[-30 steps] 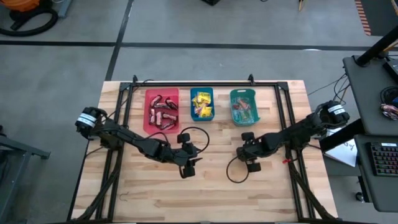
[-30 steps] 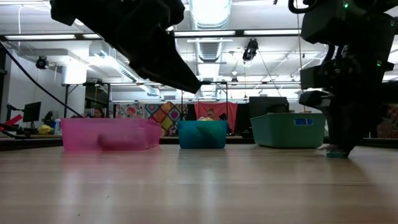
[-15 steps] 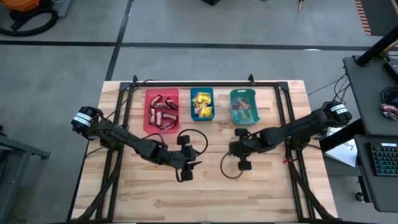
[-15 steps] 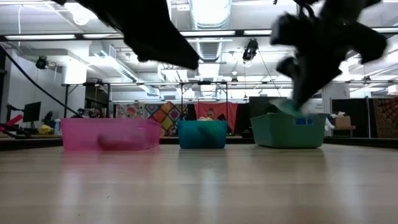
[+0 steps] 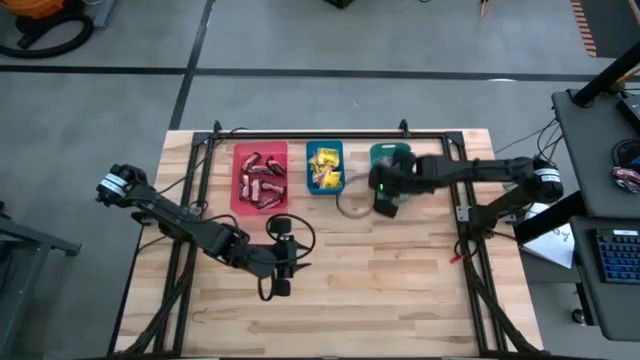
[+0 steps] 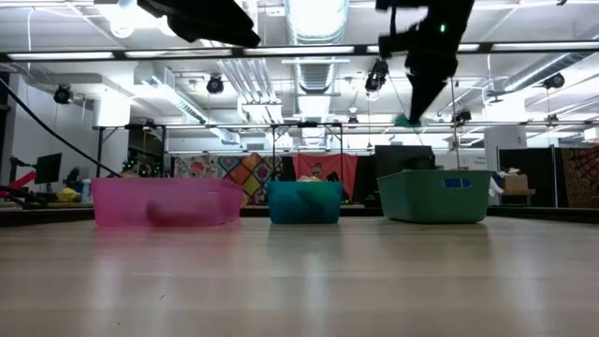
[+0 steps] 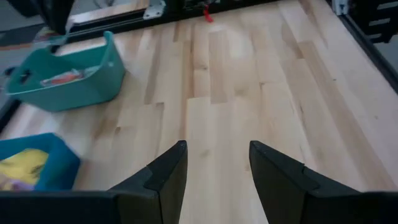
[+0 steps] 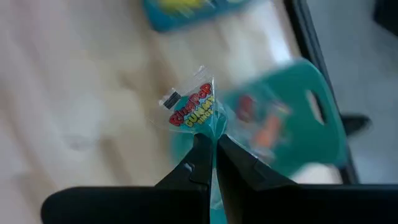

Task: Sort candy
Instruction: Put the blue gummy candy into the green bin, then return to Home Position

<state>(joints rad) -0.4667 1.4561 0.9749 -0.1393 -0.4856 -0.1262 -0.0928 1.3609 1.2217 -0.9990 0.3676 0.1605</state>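
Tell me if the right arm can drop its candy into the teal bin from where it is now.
Probably yes. The right gripper is shut on the small packet of gummy candy, raised over the teal bin, whose top is open; nothing shows between them.

My bench in a big open robotics workshop

I work at a butcher-block wooden table (image 5: 400, 290) edged by a black metal frame (image 5: 310, 135), standing on a grey concrete floor (image 5: 300, 40) marked with dark lines. Looking level across the tabletop I see an industrial ceiling with exposed ducts (image 6: 314, 19), strip lights (image 6: 309, 50) and hanging cables, and colourful patterned panels (image 6: 229, 170) far at the back. Beside my table stands a desk (image 5: 600, 200) with a keyboard (image 5: 618, 255), and a black hose (image 5: 40, 10) lies curved on the floor.
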